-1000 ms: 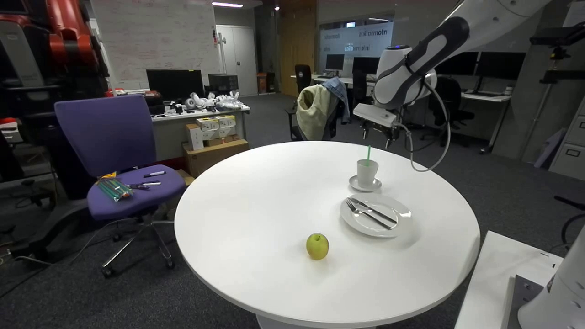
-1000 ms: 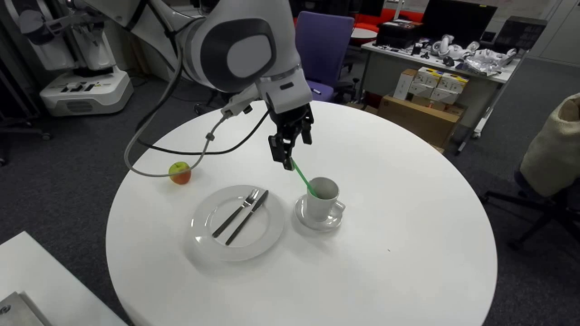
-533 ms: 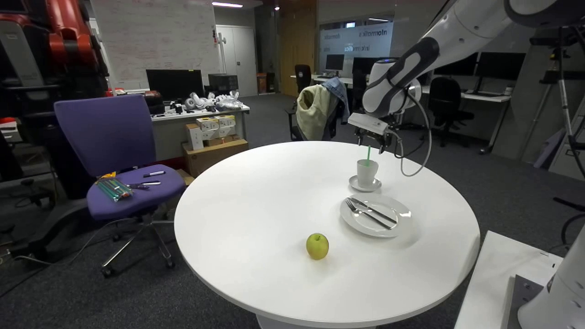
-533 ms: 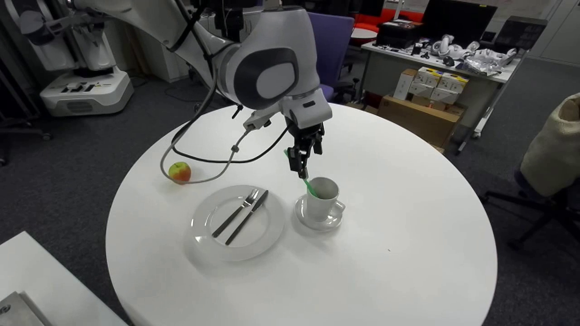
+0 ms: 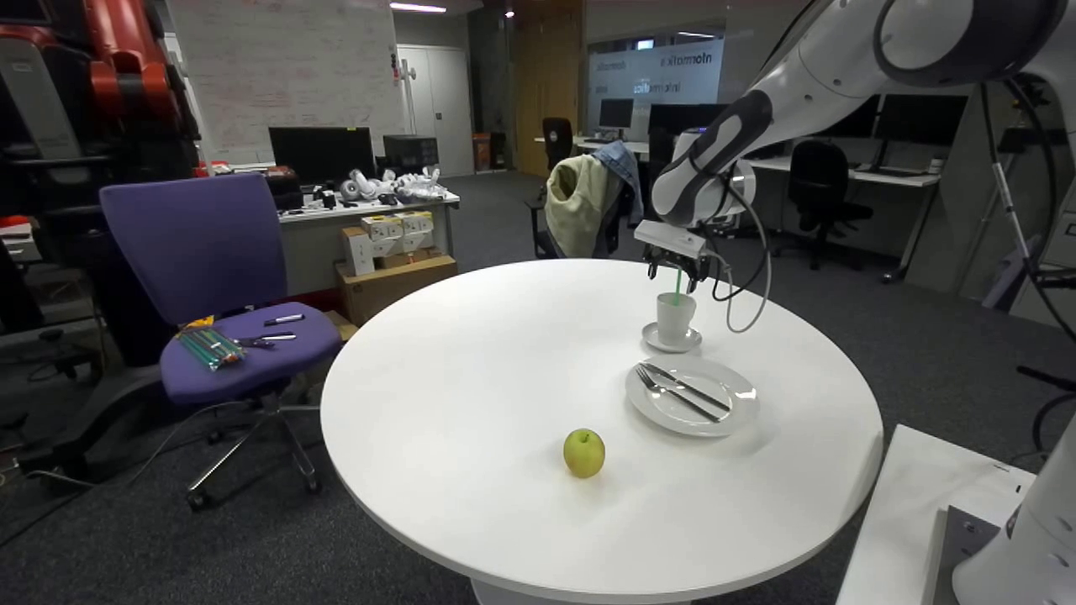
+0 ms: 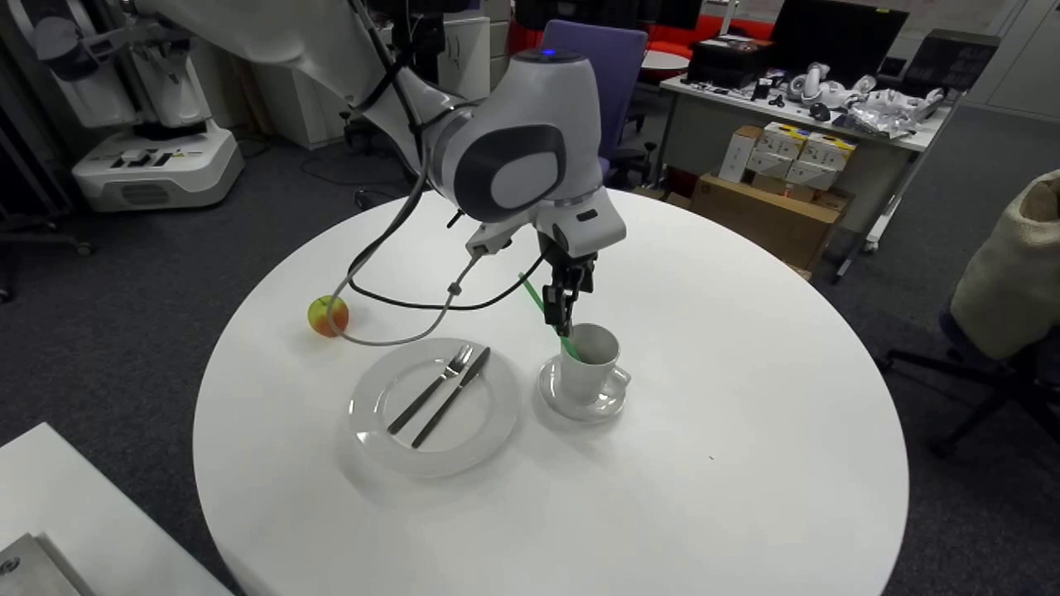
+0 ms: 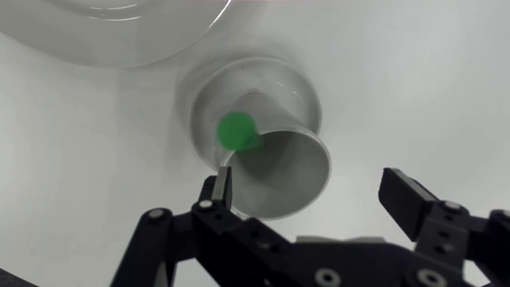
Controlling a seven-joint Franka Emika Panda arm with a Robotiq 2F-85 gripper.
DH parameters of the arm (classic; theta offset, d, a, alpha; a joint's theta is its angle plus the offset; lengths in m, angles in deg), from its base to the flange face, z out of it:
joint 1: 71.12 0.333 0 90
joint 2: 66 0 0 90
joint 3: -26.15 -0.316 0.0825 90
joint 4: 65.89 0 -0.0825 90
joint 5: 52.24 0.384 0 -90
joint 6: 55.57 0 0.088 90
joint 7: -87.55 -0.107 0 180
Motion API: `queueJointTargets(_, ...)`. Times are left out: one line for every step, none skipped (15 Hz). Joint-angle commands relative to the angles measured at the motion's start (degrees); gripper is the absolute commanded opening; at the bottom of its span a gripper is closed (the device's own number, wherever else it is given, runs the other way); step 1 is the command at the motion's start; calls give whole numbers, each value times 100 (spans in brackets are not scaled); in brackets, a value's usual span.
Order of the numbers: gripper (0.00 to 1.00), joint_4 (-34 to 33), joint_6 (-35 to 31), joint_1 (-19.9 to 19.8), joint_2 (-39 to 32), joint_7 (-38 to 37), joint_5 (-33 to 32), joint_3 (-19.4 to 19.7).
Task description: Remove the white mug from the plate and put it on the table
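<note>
The white mug (image 5: 675, 321) stands upright on the small white saucer, the plate (image 5: 672, 346), in both exterior views (image 6: 586, 382). A green straw (image 6: 531, 291) leans out of the mug. The saucer rests on the round white table (image 5: 487, 370). My gripper (image 5: 672, 280) is open and empty just above the mug's rim. In the wrist view the mug's mouth (image 7: 283, 179) lies between the fingers, nearer the left finger, which overlaps its rim. I cannot tell whether that finger touches it. The straw's green end (image 7: 238, 130) is close to the camera, and the mug's handle is hidden there.
A larger white plate (image 5: 647, 412) with a fork and knife lies beside the saucer; its edge shows in the wrist view (image 7: 119, 48). An apple (image 5: 583, 454) sits on the table. The arm's cable loop hangs near the apple in an exterior view.
My open gripper has moved down and across to over the mug, its fingers now close to the rim and straw. The mug, saucer, large plate and apple have not moved.
</note>
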Motion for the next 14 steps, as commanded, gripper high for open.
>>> queueJointTargets(100, -98, 212, -138, -49, 384, 304, -45)
queueJointTargets(100, -43, 240, -136, -24, 419, 325, -25)
queueJointTargets(100, 23, 255, -144, 12, 471, 339, -16)
queueJointTargets(100, 66, 266, -139, 35, 498, 331, 5)
queueJointTargets(100, 121, 266, -157, 68, 567, 335, 2)
queueJointTargets(100, 152, 265, -155, 78, 584, 319, 20)
queueJointTargets(100, 177, 268, -166, 80, 619, 314, 28)
queueJointTargets(100, 197, 268, -169, 77, 645, 309, 38)
queueJointTargets(100, 205, 296, -169, 58, 666, 302, 55)
queueJointTargets(100, 217, 312, -180, 48, 717, 311, 55)
queueJointTargets(100, 198, 355, -188, 2, 749, 310, 63)
queueJointTargets(100, 197, 423, -194, -11, 770, 318, 64)
queueJointTargets(100, 171, 524, -202, -49, 788, 314, 68)
queueJointTargets(100, 157, 625, -205, -67, 801, 313, 73)
